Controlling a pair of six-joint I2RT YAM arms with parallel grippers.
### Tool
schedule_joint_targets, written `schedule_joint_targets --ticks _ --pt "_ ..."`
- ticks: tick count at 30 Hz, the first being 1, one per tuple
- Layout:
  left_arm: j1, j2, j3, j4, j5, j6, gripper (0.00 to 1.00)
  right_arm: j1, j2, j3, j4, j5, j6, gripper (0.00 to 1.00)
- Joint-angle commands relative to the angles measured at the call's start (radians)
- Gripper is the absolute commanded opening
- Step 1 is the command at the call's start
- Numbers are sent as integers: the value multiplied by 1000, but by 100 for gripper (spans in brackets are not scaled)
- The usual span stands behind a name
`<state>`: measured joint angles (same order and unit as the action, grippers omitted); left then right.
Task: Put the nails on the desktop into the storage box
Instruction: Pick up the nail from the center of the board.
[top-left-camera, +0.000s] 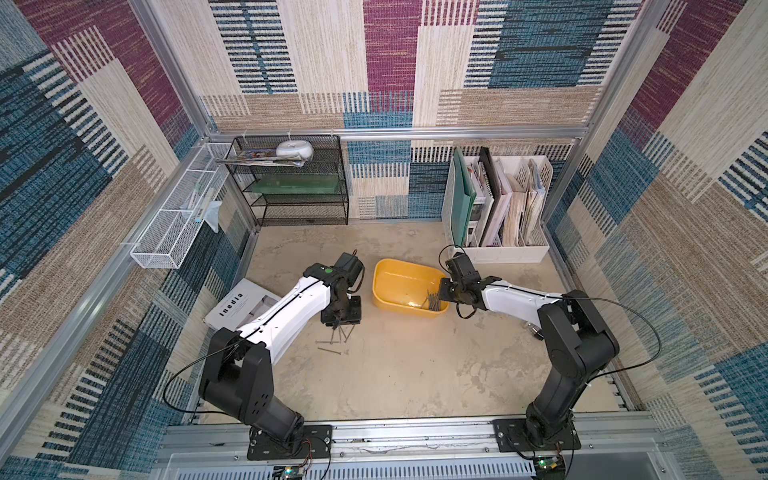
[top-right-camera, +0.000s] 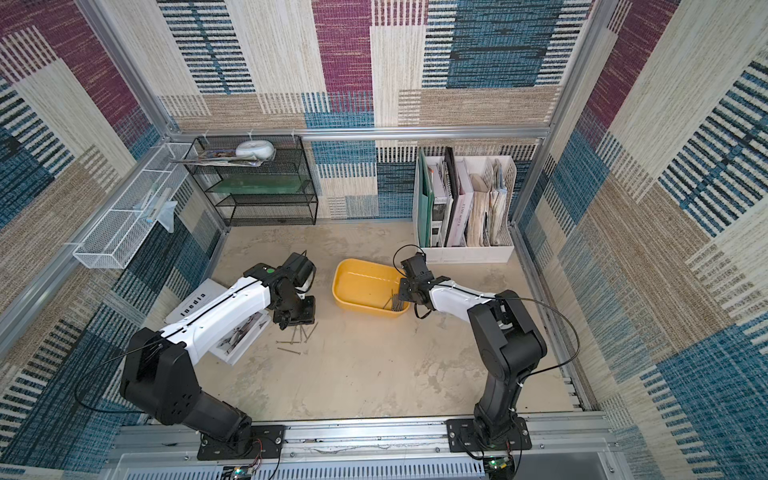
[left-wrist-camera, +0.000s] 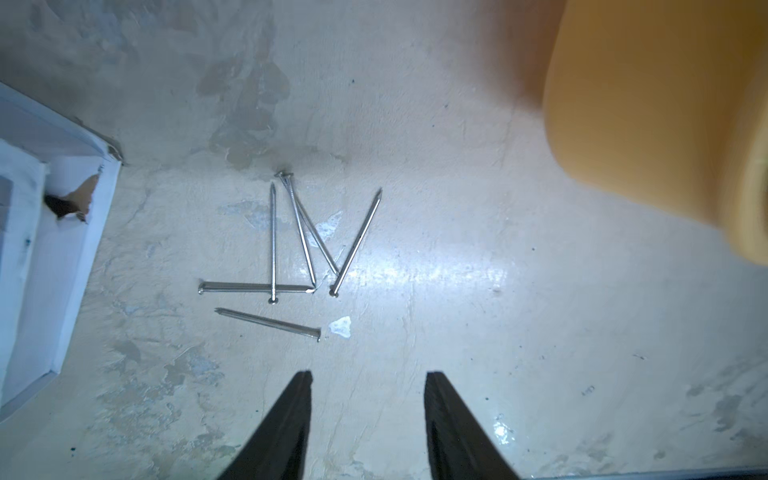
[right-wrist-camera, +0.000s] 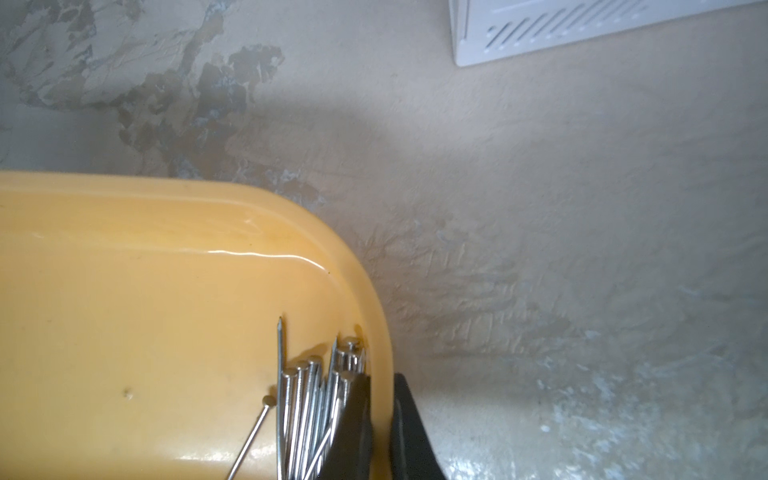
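Beige surface (top-left-camera: 395, 365) in front of you has six nails (left-wrist-camera: 291, 257) lying loose near the yellow box (top-left-camera: 399, 282). Your left pincer (left-wrist-camera: 368, 386) hangs just over them, jaws apart, holding nothing. Your right pincer (right-wrist-camera: 380, 378) is clamped tight on the box rim, and a bunch of nails lies inside that corner

Loose nails (top-right-camera: 296, 337) on desktop (top-right-camera: 374, 365); more heaped in storage box (top-right-camera: 357, 286) corner.
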<state>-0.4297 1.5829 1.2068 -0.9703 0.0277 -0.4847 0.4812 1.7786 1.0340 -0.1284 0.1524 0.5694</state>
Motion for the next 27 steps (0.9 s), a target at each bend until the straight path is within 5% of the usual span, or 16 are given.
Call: schedule_joint_targets --ticks 1,20,27 --pt "2 39 -12 99 33 38 46 0 22 -10 -157 32 -25 0" --pt "1 326 -29 161 -9 87 31 1 44 -14 -139 16 -35 0" --pt "0 342 -9 160 -1 96 6 2 43 -12 -143 20 -40 0"
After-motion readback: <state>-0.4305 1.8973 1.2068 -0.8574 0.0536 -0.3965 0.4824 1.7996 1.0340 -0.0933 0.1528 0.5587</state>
